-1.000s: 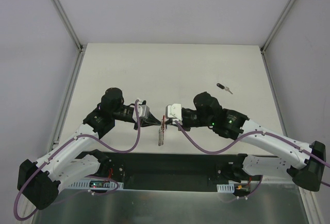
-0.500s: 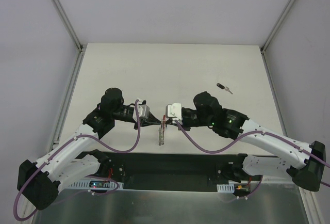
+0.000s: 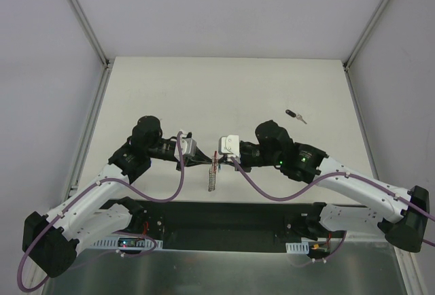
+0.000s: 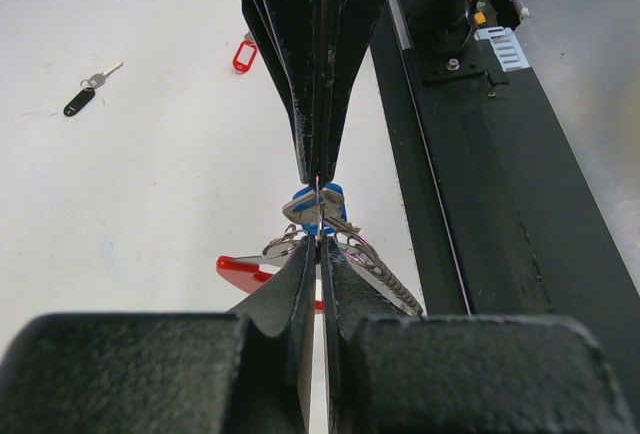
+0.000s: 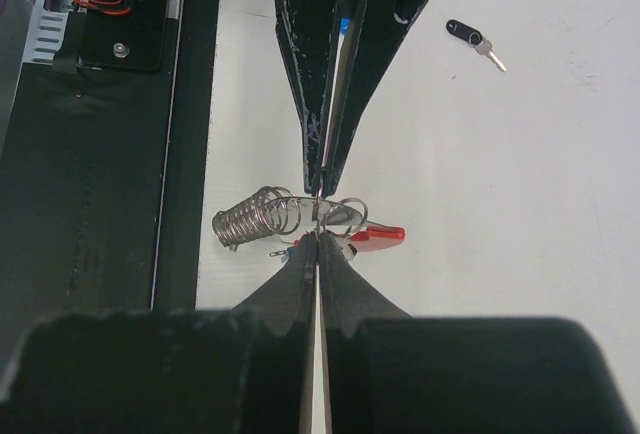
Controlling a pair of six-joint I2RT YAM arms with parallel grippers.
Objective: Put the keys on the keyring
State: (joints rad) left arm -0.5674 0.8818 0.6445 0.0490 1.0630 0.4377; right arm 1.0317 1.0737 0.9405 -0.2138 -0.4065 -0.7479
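My left gripper (image 3: 209, 163) and right gripper (image 3: 219, 164) meet tip to tip above the table's near edge. Both are shut on the keyring's thin silver loop, held edge-on between them. In the left wrist view my own tips (image 4: 318, 244) face the right gripper's tips (image 4: 318, 176). A blue-headed key (image 4: 318, 204), a red plastic piece (image 4: 240, 272) and the chain (image 4: 388, 276) hang at the pinch. In the right wrist view the keyring's coiled chain (image 5: 248, 216) and red piece (image 5: 380, 234) hang beside my tips (image 5: 318, 236). A black-tagged key (image 3: 295, 115) lies alone at the right.
The black-tagged key also shows in the left wrist view (image 4: 80, 100) and the right wrist view (image 5: 472, 36). A red oblong tag (image 4: 244, 56) lies on the table beside the right gripper. The black base rail (image 3: 224, 217) runs just below the hanging chain.
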